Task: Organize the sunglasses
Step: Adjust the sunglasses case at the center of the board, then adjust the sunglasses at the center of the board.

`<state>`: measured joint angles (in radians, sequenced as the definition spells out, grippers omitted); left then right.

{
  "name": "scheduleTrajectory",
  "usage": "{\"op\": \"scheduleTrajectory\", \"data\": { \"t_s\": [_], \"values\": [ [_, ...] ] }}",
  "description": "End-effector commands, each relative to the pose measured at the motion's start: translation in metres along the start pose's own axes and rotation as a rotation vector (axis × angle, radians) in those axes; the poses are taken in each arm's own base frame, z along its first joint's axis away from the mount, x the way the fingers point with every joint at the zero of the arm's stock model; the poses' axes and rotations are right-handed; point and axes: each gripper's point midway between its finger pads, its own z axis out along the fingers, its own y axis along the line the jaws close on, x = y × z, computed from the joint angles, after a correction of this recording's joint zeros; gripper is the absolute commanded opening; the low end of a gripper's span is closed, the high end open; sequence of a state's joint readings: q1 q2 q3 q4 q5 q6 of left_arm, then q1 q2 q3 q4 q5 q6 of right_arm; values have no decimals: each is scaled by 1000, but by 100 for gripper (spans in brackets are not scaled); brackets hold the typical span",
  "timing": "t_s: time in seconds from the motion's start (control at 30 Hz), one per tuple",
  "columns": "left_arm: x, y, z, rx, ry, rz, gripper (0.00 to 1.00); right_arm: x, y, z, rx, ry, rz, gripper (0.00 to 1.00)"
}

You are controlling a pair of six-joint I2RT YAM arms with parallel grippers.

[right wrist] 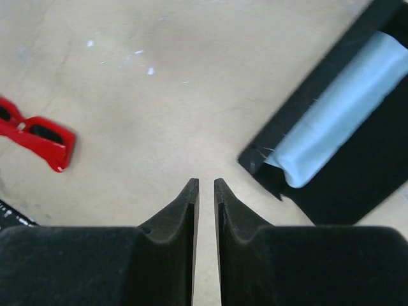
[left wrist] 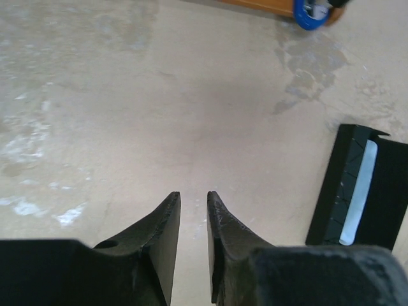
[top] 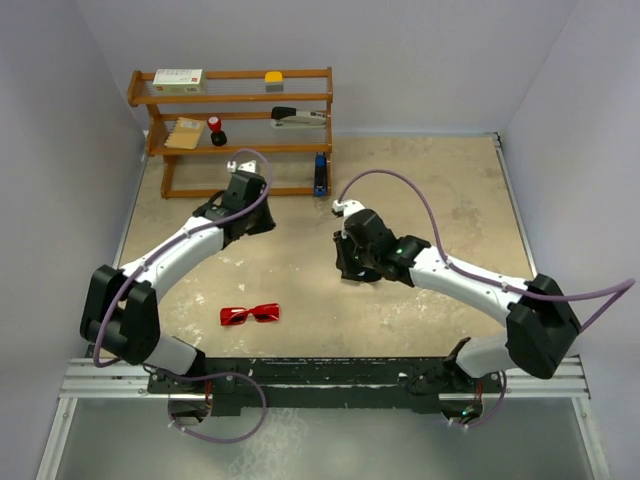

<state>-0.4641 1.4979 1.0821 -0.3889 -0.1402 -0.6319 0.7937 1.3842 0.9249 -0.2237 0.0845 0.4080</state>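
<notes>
The red sunglasses [top: 250, 314] lie flat on the table near the front, between the two arms; one end shows at the left of the right wrist view [right wrist: 38, 134]. A black case [right wrist: 357, 178] lies open with a light blue cloth [right wrist: 338, 111] in it; it also shows in the left wrist view [left wrist: 331, 191]. In the top view the right arm mostly hides it. My left gripper [left wrist: 193, 194] hovers over bare table, jaws nearly together and empty. My right gripper [right wrist: 206, 182] hovers beside the case, jaws nearly together and empty.
A wooden shelf [top: 240, 100] stands at the back left with a box, a stapler and small items. A blue object [top: 320, 175] stands at its right foot and shows in the left wrist view [left wrist: 309, 13]. Walls close the sides and back.
</notes>
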Motion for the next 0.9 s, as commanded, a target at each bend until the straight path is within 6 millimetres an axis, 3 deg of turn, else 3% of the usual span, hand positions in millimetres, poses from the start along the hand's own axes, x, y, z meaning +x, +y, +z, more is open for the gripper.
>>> {"op": "scheduleTrajectory", "data": {
  "t_s": [0.0,0.2,0.33,0.43,0.57,0.67,0.87],
  "values": [
    [-21,31,-18,-47,-79,-60,25,-15,41,1,-112,-8,-97,18],
    [-15,64,-31,-86,-81,-91,26,-16,97,4,-222,11,-194,15],
    [-9,82,-40,-109,-84,-114,21,3,134,8,-294,63,-232,8],
    [-6,96,-46,-120,-82,-137,18,22,153,14,-321,103,-249,0],
    [-2,116,-53,-141,-72,-175,7,51,178,24,-359,163,-267,0],
    [3,130,-58,-162,-62,-192,0,62,195,27,-386,178,-284,0],
    [13,136,-65,-168,-60,-226,0,78,217,39,-417,218,-297,0]
  ]
}}
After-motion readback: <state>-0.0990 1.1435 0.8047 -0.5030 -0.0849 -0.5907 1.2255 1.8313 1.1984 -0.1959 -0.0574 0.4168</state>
